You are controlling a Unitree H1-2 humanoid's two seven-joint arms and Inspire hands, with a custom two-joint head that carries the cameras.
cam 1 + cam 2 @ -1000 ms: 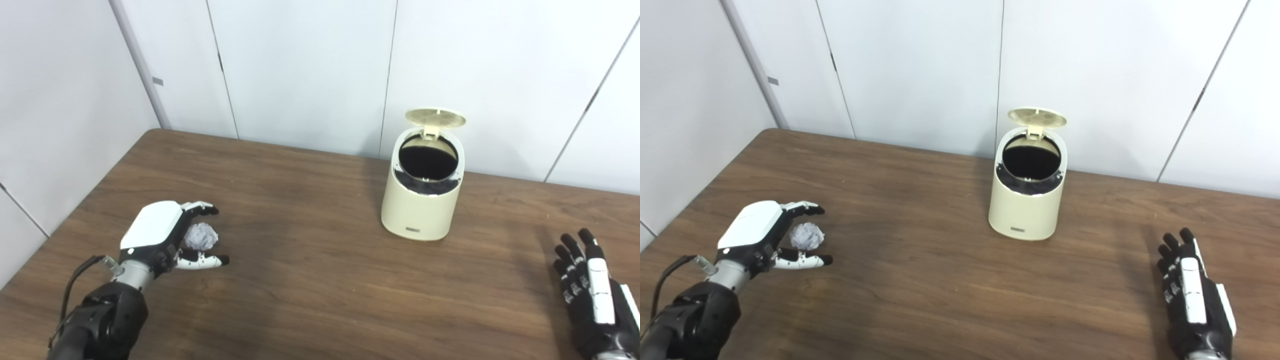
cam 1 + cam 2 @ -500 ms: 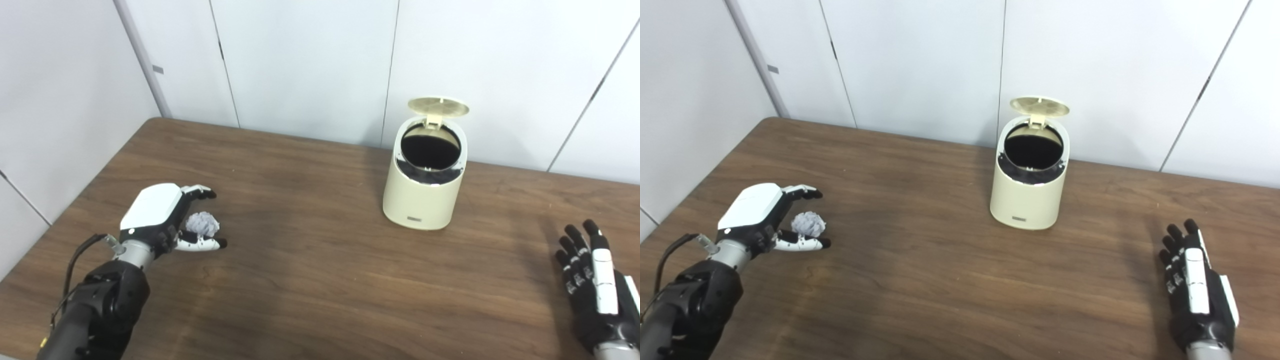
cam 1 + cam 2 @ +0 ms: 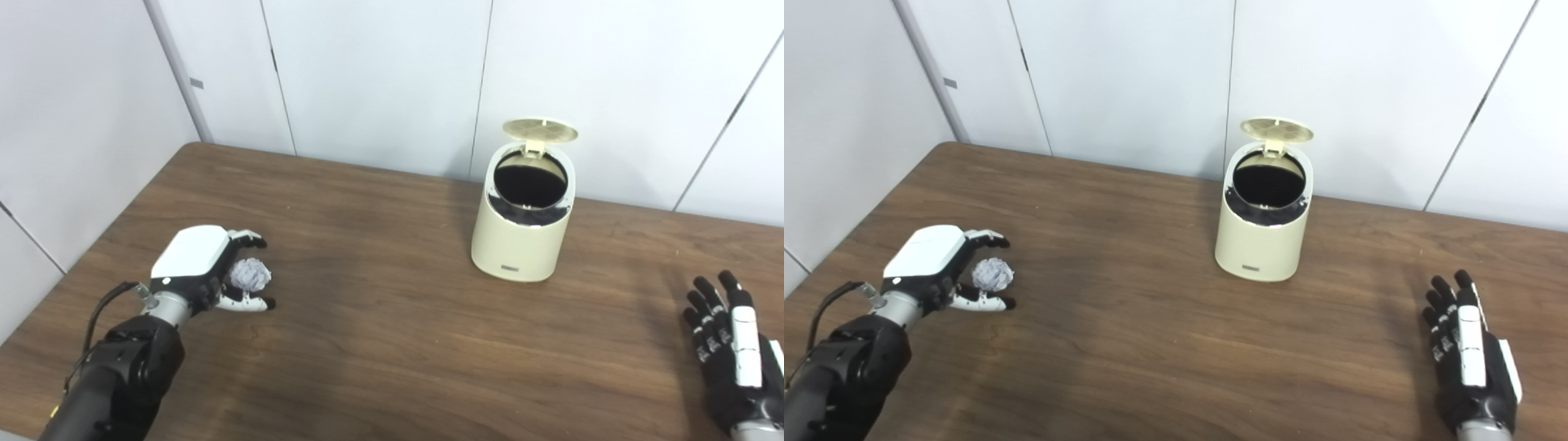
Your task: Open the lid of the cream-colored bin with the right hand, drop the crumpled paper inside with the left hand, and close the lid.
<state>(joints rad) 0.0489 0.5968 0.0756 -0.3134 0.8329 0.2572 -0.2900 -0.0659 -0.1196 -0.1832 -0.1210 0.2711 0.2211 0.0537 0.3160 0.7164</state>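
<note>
The cream-colored bin (image 3: 520, 239) stands at the back of the table, and its round lid (image 3: 540, 129) is tipped up behind the dark opening. A crumpled white paper ball (image 3: 251, 275) lies on the table at the left. My left hand (image 3: 199, 266) is cupped around it, fingers curled over the far side and thumb on the near side, still apart and not closed on the paper. My right hand (image 3: 1467, 349) hovers at the front right, far from the bin, with its fingers spread and nothing in it.
The brown wooden table (image 3: 380, 343) runs up to white wall panels (image 3: 380, 79) just behind the bin. Its left edge lies close to my left arm. A wide stretch of bare wood separates the paper from the bin.
The whole picture has shifted slightly up, so the camera has moved. My left hand stays cupped around the paper. The right hand and the bin hold their places.
</note>
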